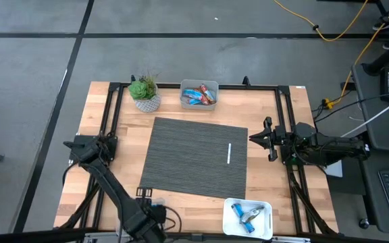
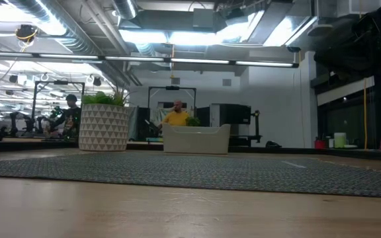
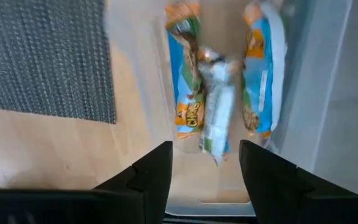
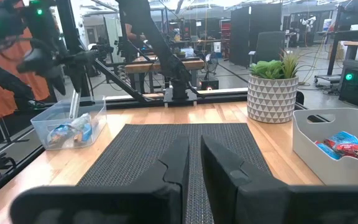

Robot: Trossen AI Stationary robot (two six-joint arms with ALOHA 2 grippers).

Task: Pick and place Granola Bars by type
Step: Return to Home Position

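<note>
Below and just ahead of the left claw (image 3: 205, 155), on the pale wooden table (image 3: 42, 155): a clear plastic bin (image 1: 265, 228) holding three shiny wrapped granola bars (image 3: 188, 81), two in blue with orange ends, one silvery-green lying between and partly over them; all three in plain sight through the gap between that claw's two dark fingers (image 3: 145, 180); about half open, gripping nothing; hangs above the bin, clear of the bars; off to one side of it, near the bin but apart from it, a corner of the dark grey woven mat (image 3: 42, 56).

Across the mat, the right claw (image 4: 194, 144); fingers pressed almost together, only a thin slit between them, pinching nothing; pointing level across the mat, tips right at its edge; just ahead of those tips, flat on the mat, a thin white stick (image 1: 229, 153); farther ahead and off to one side, well apart from the claw, a pale grey opaque bin (image 4: 316, 163) with red-and-blue wrapped bars (image 4: 344, 146) inside; beyond that bin and near it, a green plant in a white patterned pot (image 4: 272, 87); off to the claw's other side, the clear bin again, also well apart.

Far behind the table in the low view, a person in a yellow top (image 2: 176, 116) and another person (image 2: 71, 109); too distant for more.
</note>
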